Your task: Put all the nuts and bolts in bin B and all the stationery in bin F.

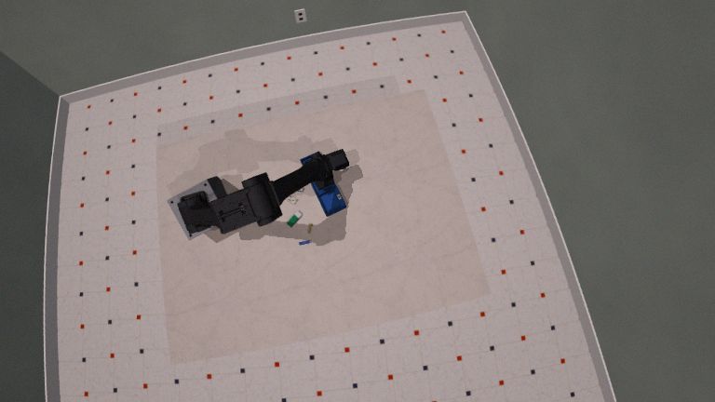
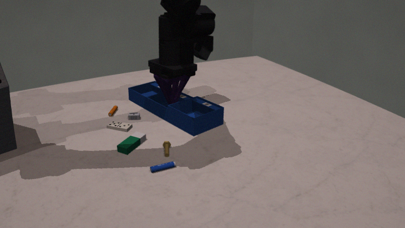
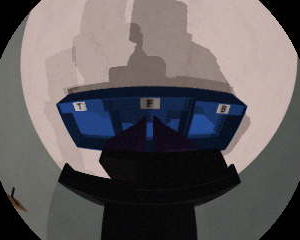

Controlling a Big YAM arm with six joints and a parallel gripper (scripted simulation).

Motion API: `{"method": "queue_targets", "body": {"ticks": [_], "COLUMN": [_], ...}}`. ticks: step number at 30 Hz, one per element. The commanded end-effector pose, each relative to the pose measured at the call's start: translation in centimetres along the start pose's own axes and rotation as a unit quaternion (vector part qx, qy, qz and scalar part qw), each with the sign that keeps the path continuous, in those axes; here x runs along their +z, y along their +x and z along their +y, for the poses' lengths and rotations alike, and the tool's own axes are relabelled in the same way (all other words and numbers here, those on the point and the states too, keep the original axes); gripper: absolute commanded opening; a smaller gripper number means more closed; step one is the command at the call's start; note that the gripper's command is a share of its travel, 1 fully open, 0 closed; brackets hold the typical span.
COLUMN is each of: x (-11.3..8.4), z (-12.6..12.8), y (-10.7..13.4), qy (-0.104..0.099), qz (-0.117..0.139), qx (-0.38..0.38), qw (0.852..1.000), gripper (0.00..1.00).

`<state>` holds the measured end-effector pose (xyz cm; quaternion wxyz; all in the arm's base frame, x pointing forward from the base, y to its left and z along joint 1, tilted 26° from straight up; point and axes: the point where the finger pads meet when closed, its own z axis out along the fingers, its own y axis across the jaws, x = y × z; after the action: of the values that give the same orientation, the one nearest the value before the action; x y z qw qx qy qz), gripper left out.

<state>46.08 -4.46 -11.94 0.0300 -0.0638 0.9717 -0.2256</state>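
Pressed nearly together on nothing visible, the fingers (image 2: 172, 98) are lowered into the bin's (image 2: 194, 124) middle compartment, seemingly for a release.

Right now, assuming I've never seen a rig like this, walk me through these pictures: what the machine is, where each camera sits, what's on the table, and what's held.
The black machine is a single robot arm ending in a two-fingered gripper. One picture looks down from high above, one from the side, and one from a camera on the wrist, past the fingers. The gripper points down into the middle of a blue divided bin tray. It is shut and holds nothing. Beside the tray, on the table, lie an orange cylinder, a small grey ridged piece, a domino, a green-and-white eraser, a brass bolt and a blue cylinder.
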Motion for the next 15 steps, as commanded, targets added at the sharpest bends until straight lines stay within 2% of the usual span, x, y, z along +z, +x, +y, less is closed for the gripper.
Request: {"method": "queue_targets", "body": {"ticks": [1,15], "x": [-0.23,-0.72], "z": [0.26,-0.07], "y": [-1.63,-1.37], "qy": [0.000,0.000], "qz": [-0.010,-0.013], "qx": [-0.003,0.002], "qw": [1.000,1.000], "gripper": [0.08,0.08]}}
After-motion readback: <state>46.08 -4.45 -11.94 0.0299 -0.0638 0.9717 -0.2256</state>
